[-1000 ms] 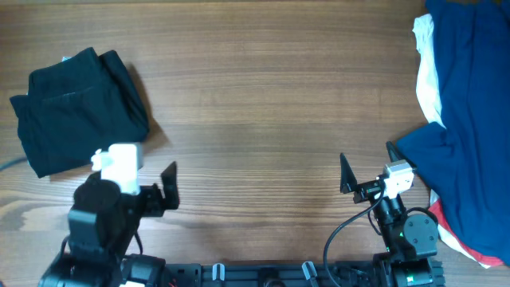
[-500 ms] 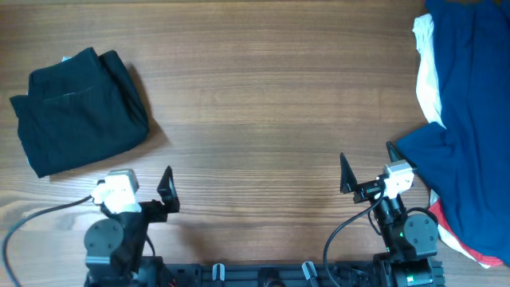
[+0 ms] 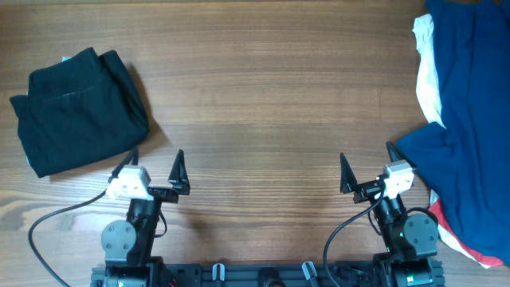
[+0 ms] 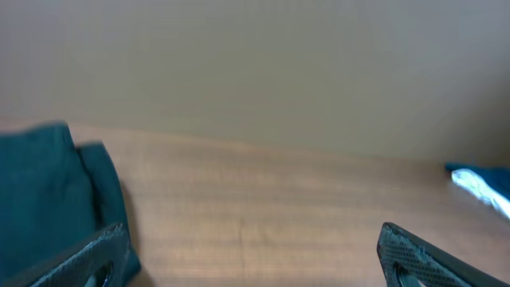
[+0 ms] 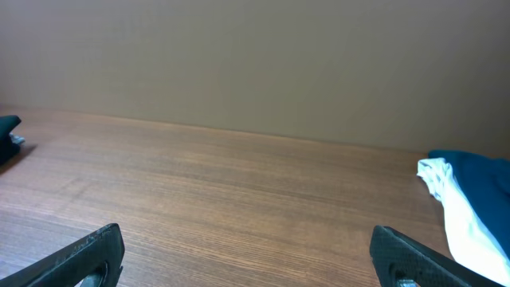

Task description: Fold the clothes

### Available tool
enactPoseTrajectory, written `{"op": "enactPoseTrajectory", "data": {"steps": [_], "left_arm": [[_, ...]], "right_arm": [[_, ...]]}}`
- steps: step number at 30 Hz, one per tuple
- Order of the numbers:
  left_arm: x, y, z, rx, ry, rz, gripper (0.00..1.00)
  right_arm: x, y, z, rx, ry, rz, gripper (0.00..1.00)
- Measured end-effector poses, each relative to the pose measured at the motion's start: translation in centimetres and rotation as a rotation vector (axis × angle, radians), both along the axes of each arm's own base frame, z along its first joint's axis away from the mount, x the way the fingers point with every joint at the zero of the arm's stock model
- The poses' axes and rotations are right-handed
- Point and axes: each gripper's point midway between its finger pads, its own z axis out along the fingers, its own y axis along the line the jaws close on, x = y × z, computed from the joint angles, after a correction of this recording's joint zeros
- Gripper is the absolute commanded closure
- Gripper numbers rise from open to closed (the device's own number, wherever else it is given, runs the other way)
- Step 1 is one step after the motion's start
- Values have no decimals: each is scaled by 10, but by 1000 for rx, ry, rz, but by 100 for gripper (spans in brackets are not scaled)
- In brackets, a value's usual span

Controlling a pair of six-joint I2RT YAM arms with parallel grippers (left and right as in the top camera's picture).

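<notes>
Folded black shorts (image 3: 80, 112) lay far left on the table (image 3: 263, 96); blue-and-white pile (image 3: 470, 119) heaped at right edge. Left gripper (image 3: 155, 163), right gripper (image 3: 368, 163): both spread wide, holding nothing.

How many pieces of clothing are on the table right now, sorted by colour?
black shorts, folded: 1
dark blue pile: 1, though its overlapping folds may hide more pieces
white piece, at the blue pile's edge: 1
Total: 3 that can be told apart
</notes>
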Motion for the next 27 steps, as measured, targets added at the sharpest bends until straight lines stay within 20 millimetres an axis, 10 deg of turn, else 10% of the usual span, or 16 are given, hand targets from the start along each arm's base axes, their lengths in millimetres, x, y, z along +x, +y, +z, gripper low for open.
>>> {"op": "enactPoseTrajectory", "data": {"steps": [27], "left_arm": [[-2,-9,-18,2,69,-55,0]], "right_arm": [[0,0,0,0,0,0,0]]}}
